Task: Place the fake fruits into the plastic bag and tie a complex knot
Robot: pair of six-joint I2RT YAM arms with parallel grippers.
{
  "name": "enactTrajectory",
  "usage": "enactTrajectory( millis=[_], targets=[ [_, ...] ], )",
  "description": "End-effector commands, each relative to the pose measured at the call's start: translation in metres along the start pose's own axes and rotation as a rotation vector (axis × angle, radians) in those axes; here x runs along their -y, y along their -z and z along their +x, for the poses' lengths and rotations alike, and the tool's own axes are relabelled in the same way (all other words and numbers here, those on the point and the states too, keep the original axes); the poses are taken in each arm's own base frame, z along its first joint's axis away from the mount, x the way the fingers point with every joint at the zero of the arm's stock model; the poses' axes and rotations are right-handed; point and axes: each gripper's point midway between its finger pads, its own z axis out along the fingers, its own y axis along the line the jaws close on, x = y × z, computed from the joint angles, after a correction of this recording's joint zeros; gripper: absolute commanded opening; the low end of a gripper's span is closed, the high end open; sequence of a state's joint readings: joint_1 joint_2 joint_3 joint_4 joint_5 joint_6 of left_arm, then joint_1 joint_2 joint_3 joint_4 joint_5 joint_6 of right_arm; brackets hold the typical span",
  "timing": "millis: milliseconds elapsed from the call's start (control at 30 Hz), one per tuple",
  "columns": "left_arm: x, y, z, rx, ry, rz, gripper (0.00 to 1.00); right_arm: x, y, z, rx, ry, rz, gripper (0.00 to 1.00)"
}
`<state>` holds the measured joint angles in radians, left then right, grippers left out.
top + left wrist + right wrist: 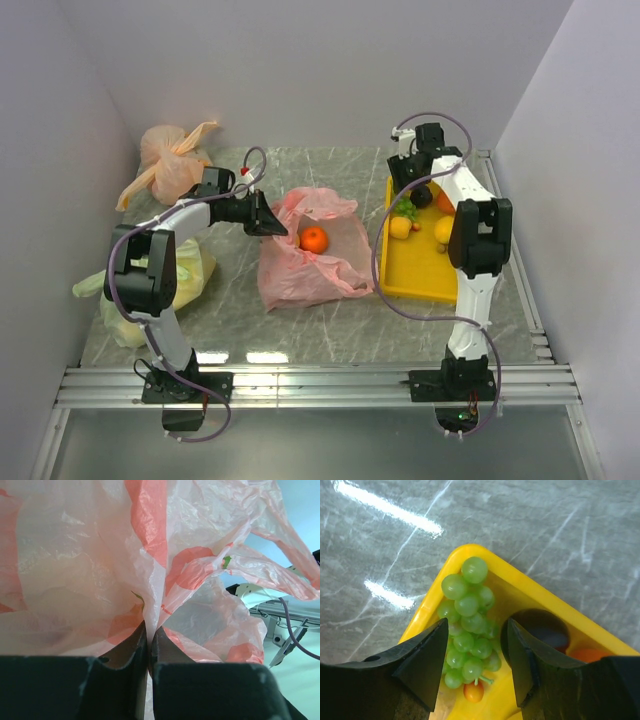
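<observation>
Left pincer (150, 628) clenched on the plastic bag (85, 565), right pincer (476, 626) spread around green grapes (469, 604) in yellow tray (520, 591).

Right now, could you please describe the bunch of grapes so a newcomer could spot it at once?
Find the yellow tray on the table's right side. In its far left corner, under the right gripper, lies the bunch of grapes: the only green, many-berried cluster among single round fruits.

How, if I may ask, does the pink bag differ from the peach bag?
The pink bag lies open, an orange showing inside; the peach bag is knotted shut. The left gripper pinches the pink bag; the peach bag is untouched. Both are thin plastic.
</observation>
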<state>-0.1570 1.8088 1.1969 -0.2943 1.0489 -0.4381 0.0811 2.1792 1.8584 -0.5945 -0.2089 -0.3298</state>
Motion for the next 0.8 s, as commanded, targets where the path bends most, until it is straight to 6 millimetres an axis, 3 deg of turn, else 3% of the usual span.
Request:
enactTrajectory(
  millis=[0, 200, 333, 400, 433, 500, 533, 567, 600, 667, 700, 767],
  targets=[
    [0.001, 0.002, -0.011, 0.017, -0.042, 0.0, 0.11, -0.006, -0.006, -0.008, 0.008, 0.023, -0.034, 0.57],
    [-0.002, 0.003, -0.015, 0.017, -0.033, 0.0, 0.11, -0.006, -0.03, 0.031, -0.101, -0.006, -0.026, 0.55],
    [-0.001, 0.002, -0.018, 0.013, -0.037, 0.003, 0.12, -0.007, -0.034, 0.046, -0.152, -0.032, -0.027, 0.55],
    [-0.001, 0.002, -0.018, 0.01, -0.04, 0.004, 0.11, -0.007, -0.027, 0.044, -0.149, -0.038, -0.032, 0.49],
    [-0.001, 0.003, -0.018, 0.008, -0.041, 0.005, 0.11, -0.01, -0.025, 0.045, -0.15, -0.041, -0.043, 0.4],
    [0.0, 0.004, -0.018, 0.008, -0.043, 0.008, 0.11, -0.013, -0.009, 0.036, -0.123, -0.051, -0.052, 0.31],
    [0.001, 0.004, -0.018, 0.006, -0.042, 0.011, 0.11, -0.016, -0.002, 0.034, -0.117, -0.055, -0.067, 0.17],
    [0.002, 0.004, -0.018, 0.005, -0.045, 0.016, 0.11, -0.021, 0.006, 0.033, -0.111, -0.063, -0.095, 0.11],
    [0.004, 0.005, -0.018, 0.006, -0.044, 0.02, 0.11, -0.024, 0.025, 0.019, -0.067, -0.061, -0.094, 0.0],
    [0.009, 0.006, -0.018, 0.004, -0.042, 0.035, 0.11, -0.033, 0.043, 0.021, -0.051, -0.061, -0.129, 0.0],
    [0.01, 0.006, -0.018, 0.004, -0.024, 0.039, 0.11, -0.036, 0.066, 0.009, -0.001, -0.048, -0.134, 0.0],
    [0.014, 0.007, -0.018, 0.004, -0.021, 0.058, 0.11, -0.052, 0.084, 0.016, 0.012, -0.044, -0.192, 0.0]
  ],
)
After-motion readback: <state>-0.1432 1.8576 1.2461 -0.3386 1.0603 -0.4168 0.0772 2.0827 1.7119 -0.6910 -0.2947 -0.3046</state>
